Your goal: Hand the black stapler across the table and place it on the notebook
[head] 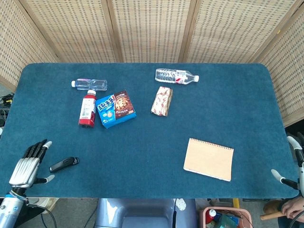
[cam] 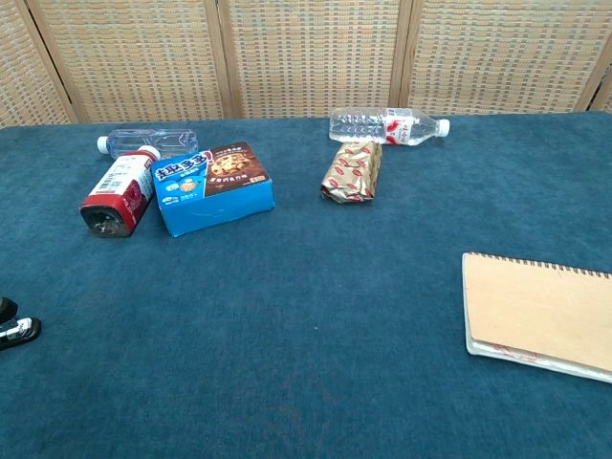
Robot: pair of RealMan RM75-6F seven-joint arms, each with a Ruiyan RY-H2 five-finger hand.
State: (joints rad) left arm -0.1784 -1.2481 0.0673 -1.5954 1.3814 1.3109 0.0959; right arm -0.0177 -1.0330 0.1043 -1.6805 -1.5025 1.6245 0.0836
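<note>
Head view: stapler [head: 64,164] beside left robot hand [head: 29,164]

The left silver, black-fingered robot hand [head: 29,164] hovers at the bench's near left corner, fingers spread and empty. The right robot hand [head: 290,178] barely shows at the right edge, its pose unclear.
</note>
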